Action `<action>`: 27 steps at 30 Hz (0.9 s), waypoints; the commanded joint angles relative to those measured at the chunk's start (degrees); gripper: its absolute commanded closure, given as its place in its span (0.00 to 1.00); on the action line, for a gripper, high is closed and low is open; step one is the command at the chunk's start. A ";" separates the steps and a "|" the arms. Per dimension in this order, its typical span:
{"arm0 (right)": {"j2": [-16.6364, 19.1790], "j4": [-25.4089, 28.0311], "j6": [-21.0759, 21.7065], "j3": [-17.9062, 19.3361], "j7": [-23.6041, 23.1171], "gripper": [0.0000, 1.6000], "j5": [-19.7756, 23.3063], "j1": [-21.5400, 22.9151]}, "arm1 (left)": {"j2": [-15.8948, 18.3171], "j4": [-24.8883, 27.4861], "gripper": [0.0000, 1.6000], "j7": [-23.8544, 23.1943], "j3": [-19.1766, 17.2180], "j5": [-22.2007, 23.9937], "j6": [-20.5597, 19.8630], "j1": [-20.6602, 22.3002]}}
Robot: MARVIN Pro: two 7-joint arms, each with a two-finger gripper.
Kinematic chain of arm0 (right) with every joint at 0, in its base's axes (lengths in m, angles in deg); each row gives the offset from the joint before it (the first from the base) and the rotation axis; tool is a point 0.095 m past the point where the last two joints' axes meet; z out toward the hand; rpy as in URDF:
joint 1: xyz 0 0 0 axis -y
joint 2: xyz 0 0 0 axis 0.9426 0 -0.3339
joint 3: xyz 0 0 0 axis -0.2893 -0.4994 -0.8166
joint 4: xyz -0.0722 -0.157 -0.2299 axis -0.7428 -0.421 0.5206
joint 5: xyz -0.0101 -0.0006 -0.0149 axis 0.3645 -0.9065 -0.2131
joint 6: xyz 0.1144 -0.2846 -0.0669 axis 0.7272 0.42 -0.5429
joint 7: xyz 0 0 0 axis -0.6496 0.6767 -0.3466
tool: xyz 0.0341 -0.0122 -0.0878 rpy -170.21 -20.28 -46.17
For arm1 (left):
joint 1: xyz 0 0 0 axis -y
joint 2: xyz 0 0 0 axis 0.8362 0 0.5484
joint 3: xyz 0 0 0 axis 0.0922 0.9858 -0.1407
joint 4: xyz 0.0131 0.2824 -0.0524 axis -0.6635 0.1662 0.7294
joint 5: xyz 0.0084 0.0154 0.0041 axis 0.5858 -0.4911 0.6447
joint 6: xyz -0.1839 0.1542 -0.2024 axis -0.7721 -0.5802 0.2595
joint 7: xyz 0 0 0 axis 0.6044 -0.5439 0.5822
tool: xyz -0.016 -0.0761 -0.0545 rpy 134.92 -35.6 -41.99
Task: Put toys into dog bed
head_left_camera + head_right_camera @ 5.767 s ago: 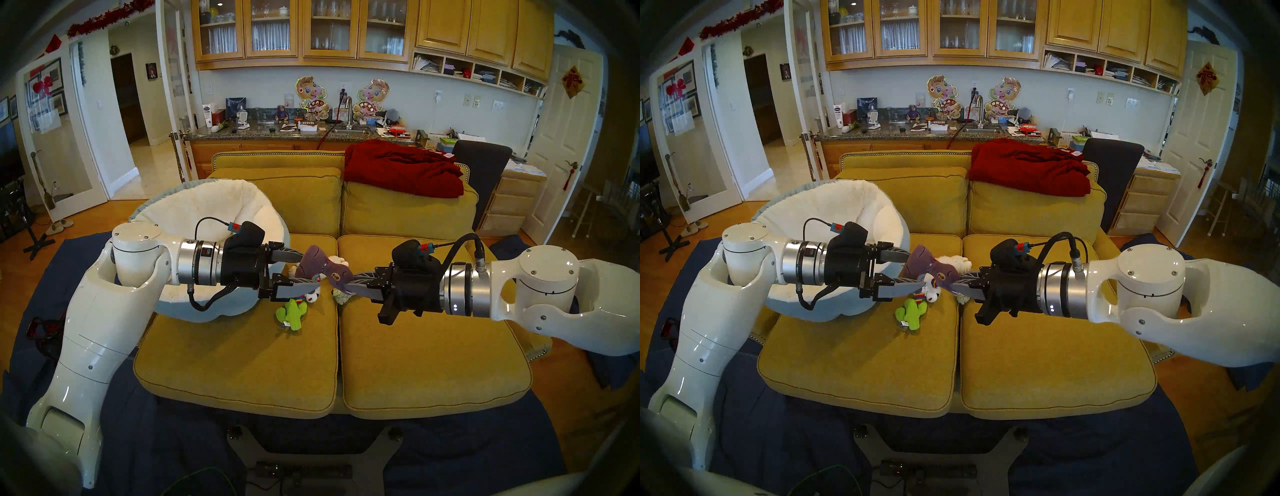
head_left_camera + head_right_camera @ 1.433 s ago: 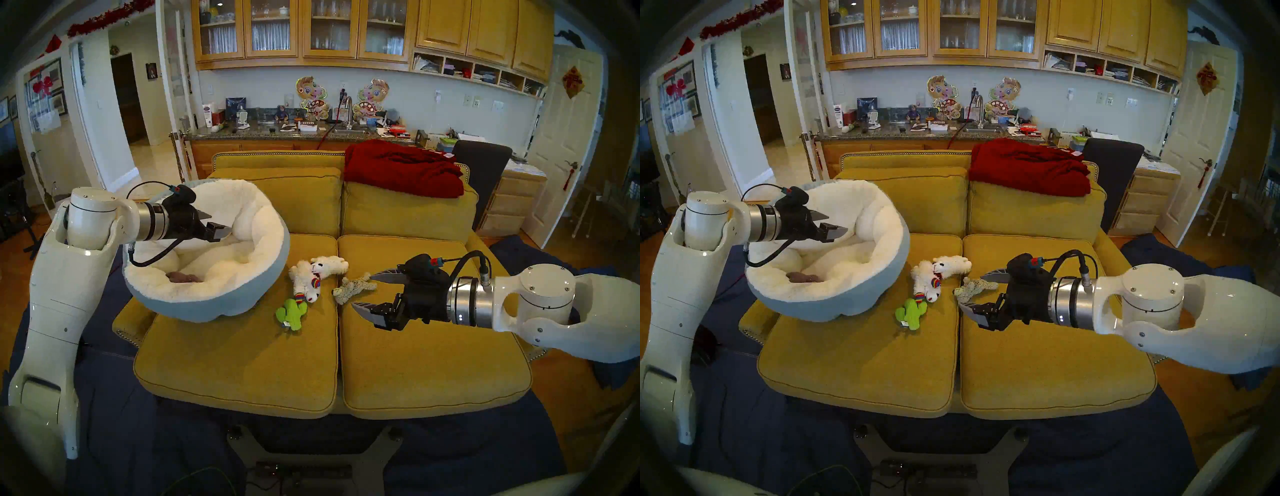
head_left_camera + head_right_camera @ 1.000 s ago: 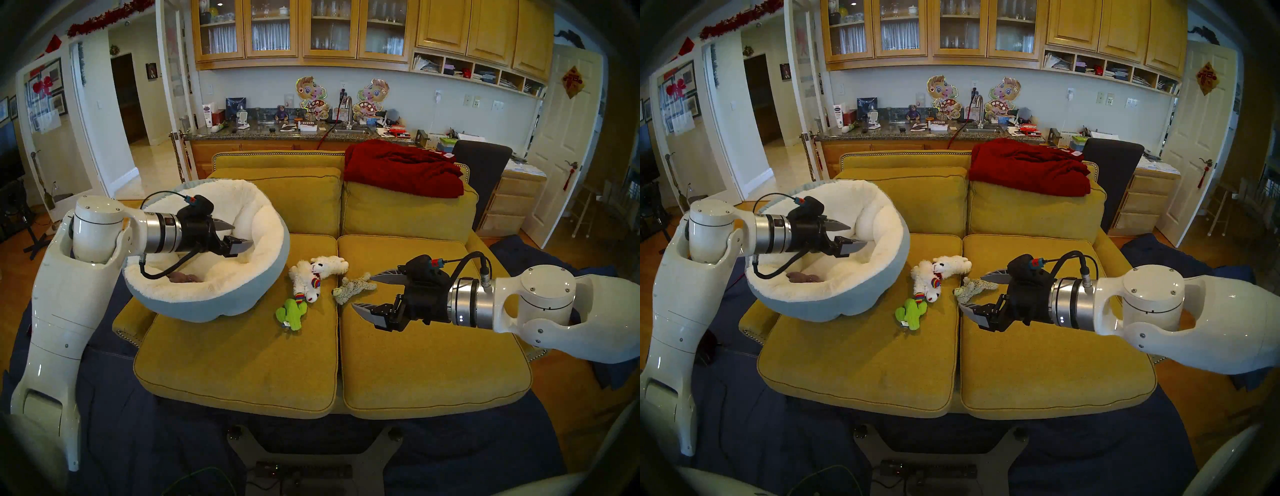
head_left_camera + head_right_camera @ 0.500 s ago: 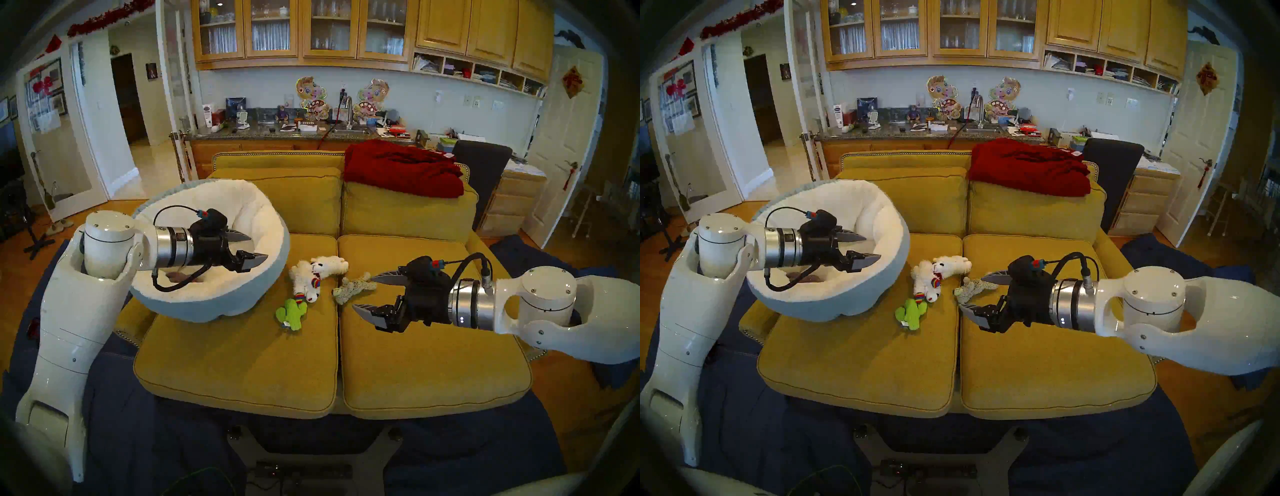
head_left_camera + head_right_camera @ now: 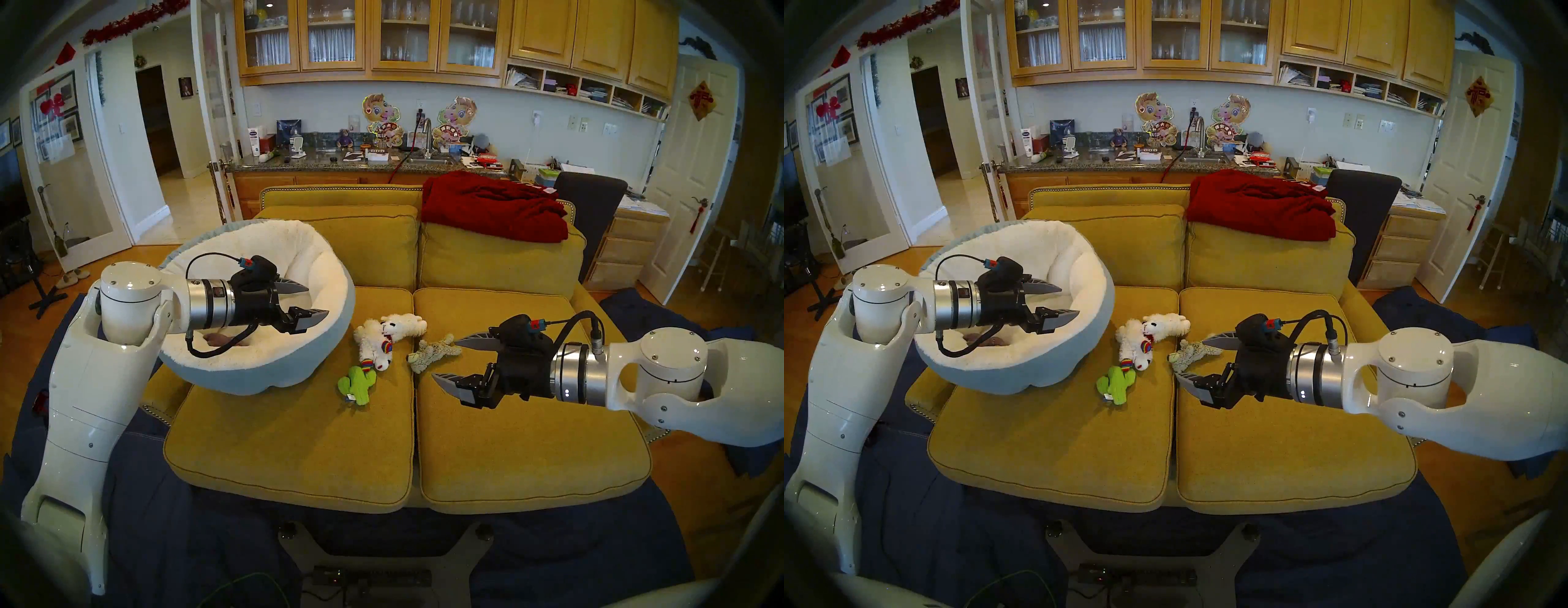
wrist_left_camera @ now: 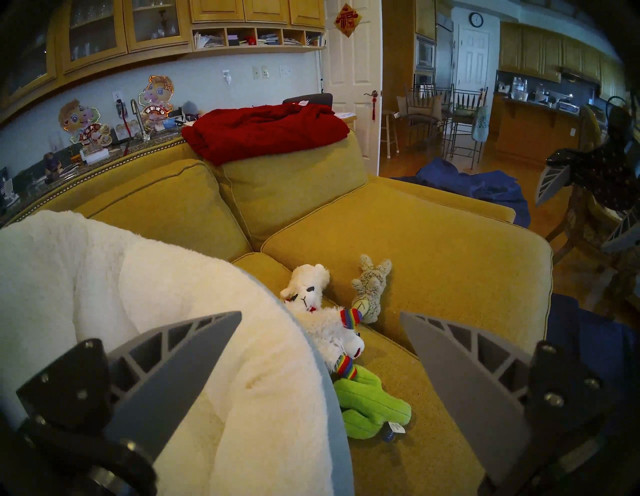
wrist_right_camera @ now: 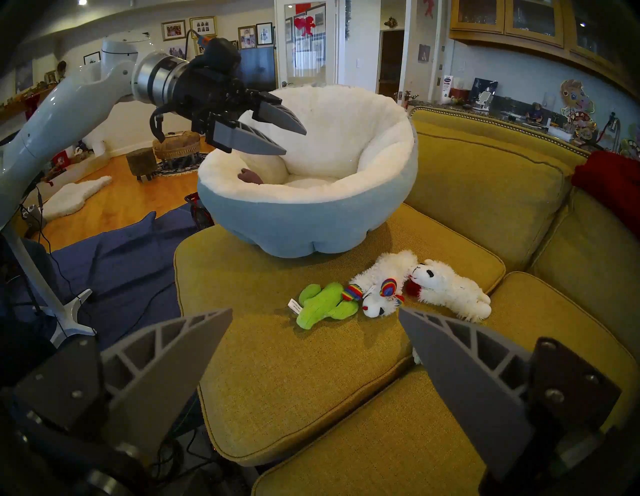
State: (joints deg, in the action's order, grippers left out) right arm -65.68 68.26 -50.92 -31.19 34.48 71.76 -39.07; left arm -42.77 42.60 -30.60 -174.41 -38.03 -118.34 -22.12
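**A:** Mustard sofa, left cushion: dog bed, purple-grey toy lying inside. Cactus, two lambs and tan toy lie on the seat just right of it.

**B:** Grippers?

**A:** Left gripper hangs over the bed's near rim, jaws spread wide, nothing in them. Right gripper likewise wide and empty, near the tan toy, not touching it.

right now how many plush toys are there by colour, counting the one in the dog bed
white fluffy lamb toys: 2 (plain one, rainbow-trimmed one)
green plush cactus: 1
shaggy tan plush toy: 1
purple-grey plush toy, lying in the round cream-lined dog bed: 1
total: 5
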 commanded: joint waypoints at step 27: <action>-11.42 -5.50 1.07 3.53 5.97 0.00 6.68 -3.04 | 0.04 1.01 0.00 -0.05 -1.46 0.21 1.33 1.16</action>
State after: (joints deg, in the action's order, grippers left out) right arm -71.88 63.84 -48.18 -31.12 39.10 77.16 -38.08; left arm -42.93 42.60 -30.84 -174.73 -38.11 -117.43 -22.53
